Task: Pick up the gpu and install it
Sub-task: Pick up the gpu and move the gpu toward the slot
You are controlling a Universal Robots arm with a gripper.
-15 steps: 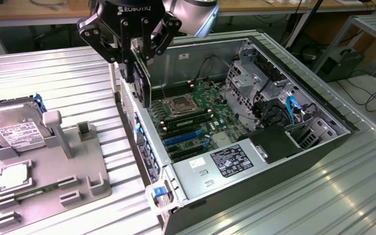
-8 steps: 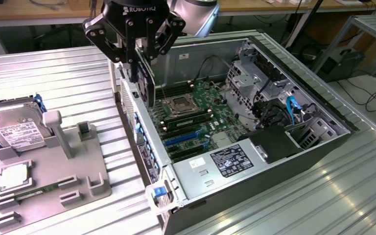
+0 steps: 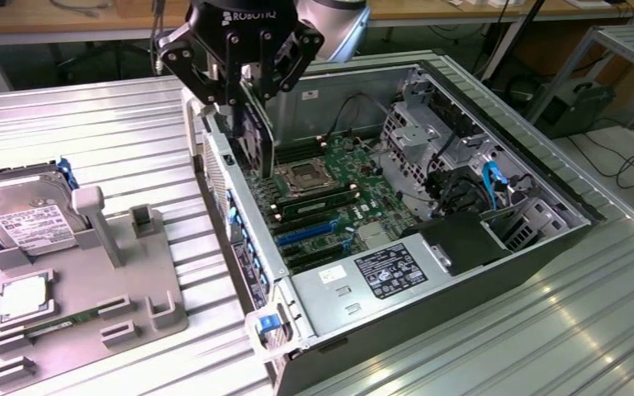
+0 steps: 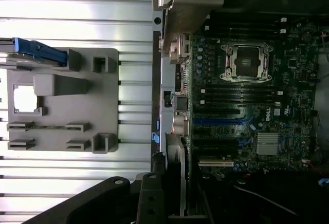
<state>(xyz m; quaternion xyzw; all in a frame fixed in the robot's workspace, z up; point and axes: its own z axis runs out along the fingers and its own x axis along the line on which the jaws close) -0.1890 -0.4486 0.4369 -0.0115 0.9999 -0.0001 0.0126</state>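
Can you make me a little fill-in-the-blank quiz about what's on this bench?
1. The tool is closed on a ____ card, held on edge above the open computer case.
2. On the grey holder beside the case sits a silver ____ with a white label.
3. The main board inside the case is coloured ____.
Missing words: graphics; hard drive; green.

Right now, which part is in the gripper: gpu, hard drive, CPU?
The gpu, held edge-on above the open case; hard drive and CPU sit in the grey fixture.
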